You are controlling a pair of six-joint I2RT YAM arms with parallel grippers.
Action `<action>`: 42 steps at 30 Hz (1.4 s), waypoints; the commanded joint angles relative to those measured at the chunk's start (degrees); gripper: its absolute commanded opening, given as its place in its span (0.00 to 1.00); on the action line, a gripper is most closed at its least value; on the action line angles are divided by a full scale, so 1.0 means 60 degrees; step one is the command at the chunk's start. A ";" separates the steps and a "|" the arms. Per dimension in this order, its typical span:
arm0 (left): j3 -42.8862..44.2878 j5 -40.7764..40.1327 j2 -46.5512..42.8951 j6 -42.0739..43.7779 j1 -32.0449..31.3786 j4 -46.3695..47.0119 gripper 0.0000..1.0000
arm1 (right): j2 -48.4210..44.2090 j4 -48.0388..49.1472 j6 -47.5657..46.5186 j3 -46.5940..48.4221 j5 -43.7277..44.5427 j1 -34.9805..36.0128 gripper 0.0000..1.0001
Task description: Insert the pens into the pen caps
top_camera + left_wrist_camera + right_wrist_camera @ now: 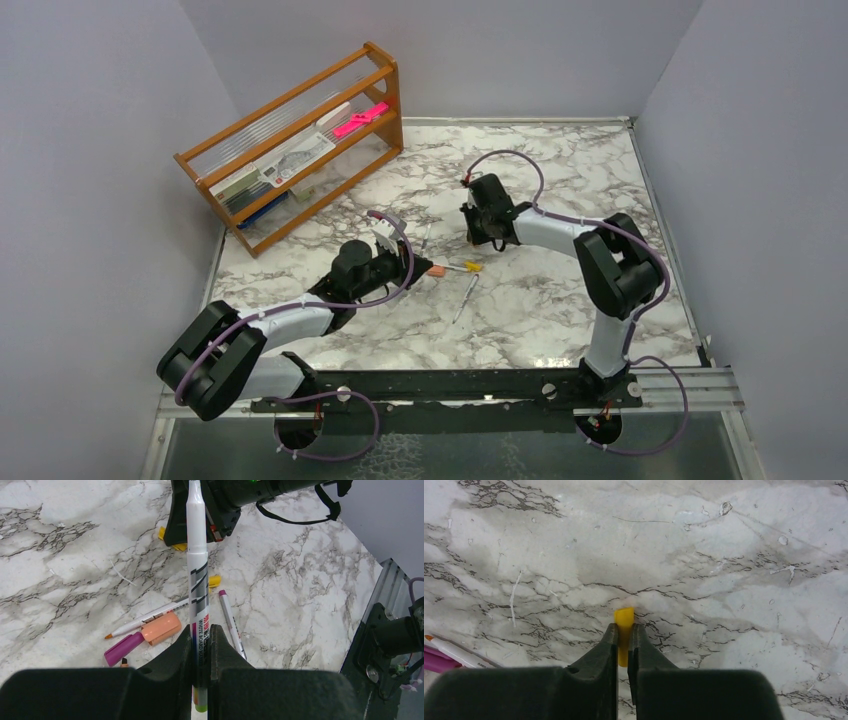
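Note:
My left gripper (201, 635) is shut on a white pen (197, 570) with a green end, its bare tip pointing upward. My right gripper (624, 632) is shut on a yellow pen cap (624, 622), low over the marble. On the table between the arms lie an orange-pink cap (161, 628), a purple cap (124, 649), another yellow cap (214, 581), an orange-tipped pen (145, 617) and a purple-ended pen (231, 622). In the top view the left gripper (400, 258) and right gripper (480, 236) face each other across these pieces.
A wooden rack (300, 140) holding flat items, one bright pink, stands at the back left. Grey walls close in the marble table (560, 160) on three sides. A metal rail (460, 385) runs along the near edge.

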 commanded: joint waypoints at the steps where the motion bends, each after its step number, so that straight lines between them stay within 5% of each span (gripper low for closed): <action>1: 0.0048 0.0040 -0.0130 -0.0071 0.0049 0.0030 0.00 | -0.0136 -0.0178 0.0200 -0.0062 0.0024 0.0074 0.02; 9: 0.0094 0.1151 0.0216 -0.1864 0.0026 0.1223 0.00 | -0.2703 0.2108 0.2379 -0.1734 -0.1185 0.0078 0.02; 16: -0.0101 0.1884 0.1138 -0.4242 -0.0390 0.4189 0.00 | -0.4934 0.8474 0.4968 -0.4779 -0.2967 0.0078 0.01; 22: -0.0053 0.1541 0.1624 -0.5182 -0.1190 0.5505 0.00 | -0.5279 1.0994 0.5837 -0.5620 -0.3111 0.0076 0.01; 42: -0.0141 0.0813 0.2022 -0.5242 -0.1595 0.6507 0.00 | -0.6104 1.1171 0.5860 -0.5832 -0.3158 0.0078 0.01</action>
